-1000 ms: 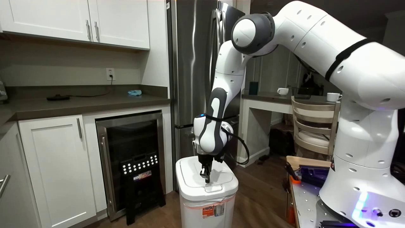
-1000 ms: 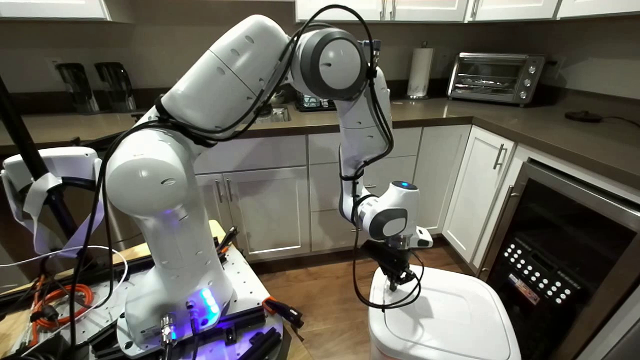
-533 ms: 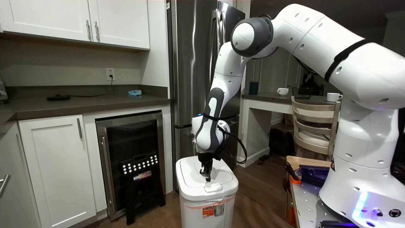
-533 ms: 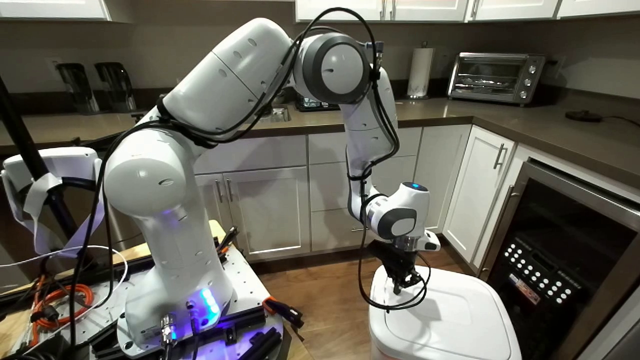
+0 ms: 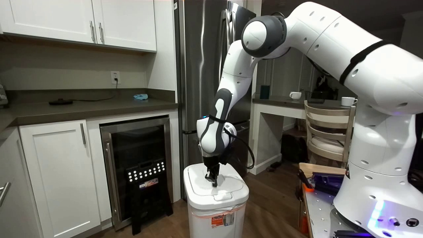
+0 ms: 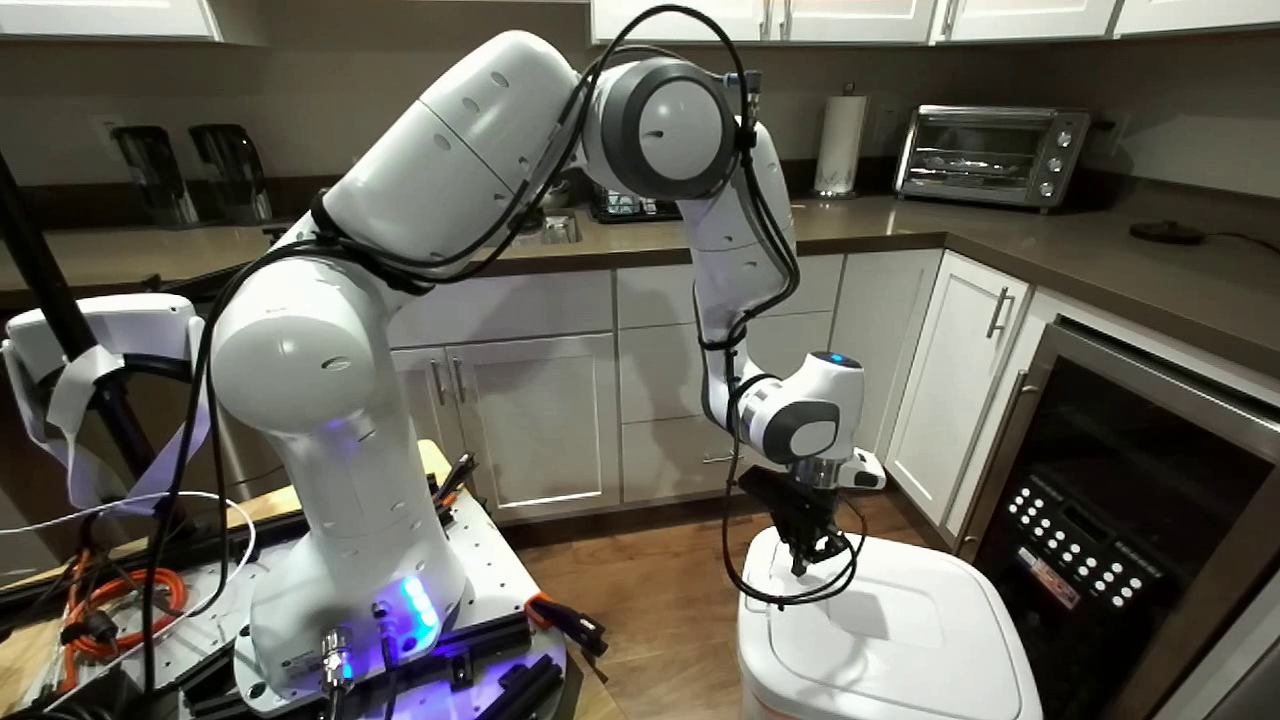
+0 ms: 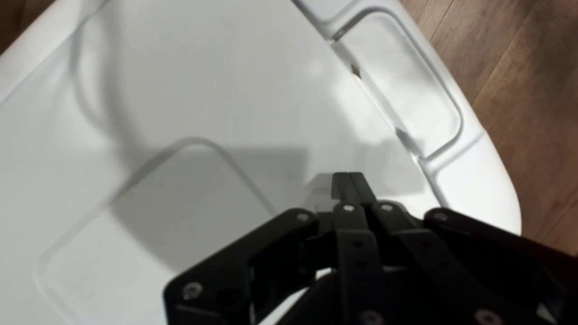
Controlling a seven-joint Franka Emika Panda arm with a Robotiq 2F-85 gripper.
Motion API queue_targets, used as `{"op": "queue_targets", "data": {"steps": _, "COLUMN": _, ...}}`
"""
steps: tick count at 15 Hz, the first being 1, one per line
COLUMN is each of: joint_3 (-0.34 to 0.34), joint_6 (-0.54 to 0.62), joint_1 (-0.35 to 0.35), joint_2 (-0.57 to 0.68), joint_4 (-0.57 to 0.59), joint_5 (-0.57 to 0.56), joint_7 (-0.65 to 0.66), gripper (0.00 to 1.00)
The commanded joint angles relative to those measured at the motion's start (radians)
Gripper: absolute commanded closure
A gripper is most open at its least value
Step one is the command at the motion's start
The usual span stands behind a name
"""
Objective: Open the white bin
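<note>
The white bin (image 5: 198, 221) stands on the floor with its domed lid down flat and a red-orange label on its front. Its lid also shows in an exterior view (image 6: 930, 640) and fills much of the wrist view (image 7: 253, 90). A rounded rectangular tab (image 5: 223, 196) is set in the lid's front edge; it shows in the wrist view (image 7: 402, 81) with a narrow gap beside it. My gripper (image 5: 214, 185) points down just above the lid, behind the tab. In the wrist view its fingertips (image 7: 350, 175) are pressed together with nothing between them.
A black folding stool (image 5: 148, 191) stands before the wine cooler (image 5: 109, 165), beside the bin. A steel fridge (image 5: 201, 66) stands behind. The robot's bench (image 6: 500, 570) carries tools and cables. A black cable loop (image 6: 730, 560) hangs by the gripper near the lid.
My gripper has shifted slightly away from the tab toward the lid's middle. The arm dipped a little, then rose again. The bin and its lid look unchanged.
</note>
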Motion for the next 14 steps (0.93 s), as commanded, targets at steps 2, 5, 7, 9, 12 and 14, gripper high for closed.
{"op": "queue_targets", "data": {"steps": 2, "joint_3": -0.037, "joint_6": -0.102, "joint_1": 0.073, "joint_2": -0.107, "joint_4": -0.072, "joint_5": 0.009, "joint_7": 0.064, "gripper": 1.00}}
{"op": "queue_targets", "data": {"steps": 5, "joint_3": -0.052, "joint_6": -0.146, "joint_1": 0.104, "joint_2": -0.157, "joint_4": -0.121, "joint_5": 0.006, "joint_7": 0.098, "gripper": 1.00}}
{"op": "queue_targets", "data": {"steps": 7, "joint_3": -0.060, "joint_6": -0.155, "joint_1": 0.117, "joint_2": -0.175, "joint_4": -0.150, "joint_5": 0.004, "joint_7": 0.116, "gripper": 1.00}}
{"op": "queue_targets", "data": {"steps": 9, "joint_3": -0.060, "joint_6": -0.154, "joint_1": 0.116, "joint_2": -0.183, "joint_4": -0.176, "joint_5": 0.008, "joint_7": 0.123, "gripper": 1.00}}
{"op": "queue_targets", "data": {"steps": 12, "joint_3": -0.048, "joint_6": -0.125, "joint_1": 0.103, "joint_2": -0.176, "joint_4": -0.206, "joint_5": 0.015, "joint_7": 0.116, "gripper": 1.00}}
{"op": "queue_targets", "data": {"steps": 14, "joint_3": -0.037, "joint_6": -0.105, "joint_1": 0.094, "joint_2": -0.160, "joint_4": -0.213, "joint_5": 0.021, "joint_7": 0.107, "gripper": 1.00}}
